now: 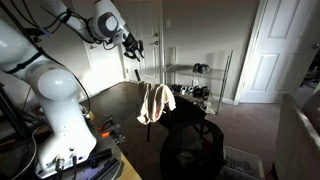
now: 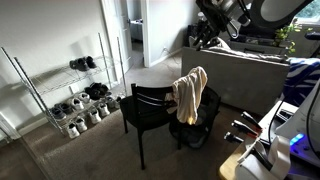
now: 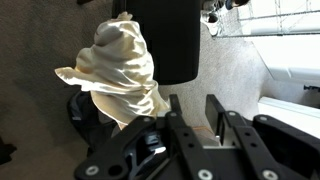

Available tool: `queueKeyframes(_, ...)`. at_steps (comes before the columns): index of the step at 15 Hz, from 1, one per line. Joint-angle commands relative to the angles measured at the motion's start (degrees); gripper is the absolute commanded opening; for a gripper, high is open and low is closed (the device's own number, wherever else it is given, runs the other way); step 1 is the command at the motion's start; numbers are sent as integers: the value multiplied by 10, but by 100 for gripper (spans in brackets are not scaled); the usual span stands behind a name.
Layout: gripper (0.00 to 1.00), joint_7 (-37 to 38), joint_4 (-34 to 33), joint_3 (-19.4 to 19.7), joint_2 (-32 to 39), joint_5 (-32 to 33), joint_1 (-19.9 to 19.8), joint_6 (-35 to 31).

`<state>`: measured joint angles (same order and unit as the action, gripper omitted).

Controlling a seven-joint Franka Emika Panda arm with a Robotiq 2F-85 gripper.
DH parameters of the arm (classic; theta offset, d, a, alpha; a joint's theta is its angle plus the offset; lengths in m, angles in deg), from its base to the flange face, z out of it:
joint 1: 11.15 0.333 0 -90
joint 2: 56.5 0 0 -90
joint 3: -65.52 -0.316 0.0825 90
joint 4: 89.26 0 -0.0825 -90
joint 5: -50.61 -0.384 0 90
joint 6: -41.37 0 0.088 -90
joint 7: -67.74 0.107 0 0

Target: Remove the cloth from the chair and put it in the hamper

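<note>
A cream cloth (image 1: 153, 102) (image 2: 189, 93) hangs over the back of a black chair (image 1: 183, 108) (image 2: 148, 106). In the wrist view the cloth (image 3: 118, 65) is bunched at the left edge of the chair's black seat (image 3: 172, 40). A dark mesh hamper (image 1: 195, 150) (image 2: 203, 128) stands on the floor right beside the chair. My gripper (image 1: 133, 47) (image 2: 206, 36) (image 3: 193, 110) hangs well above the chair and cloth. It is open and empty, touching nothing.
A wire shoe rack with several shoes (image 1: 196, 86) (image 2: 78, 98) stands by the wall. White doors (image 1: 265, 50) are on either side of it. A grey sofa (image 2: 250, 70) sits near the robot base. The floor is carpet.
</note>
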<state>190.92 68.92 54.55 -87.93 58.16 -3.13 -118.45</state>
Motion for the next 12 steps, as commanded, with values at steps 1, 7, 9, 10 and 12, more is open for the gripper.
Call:
queueKeyframes(1, 64, -19, -21, -34, 51, -31, -32, 14)
queueKeyframes(7, 99, 10, -102, -70, 221, 15, -93, 50)
queueKeyframes(9, 100, 16, -131, -60, 266, 35, -91, 71)
queueKeyframes(10, 100, 18, -145, -52, 285, 44, -86, 84)
queueKeyframes(12, 100, 17, -171, -32, 317, 54, -70, 105)
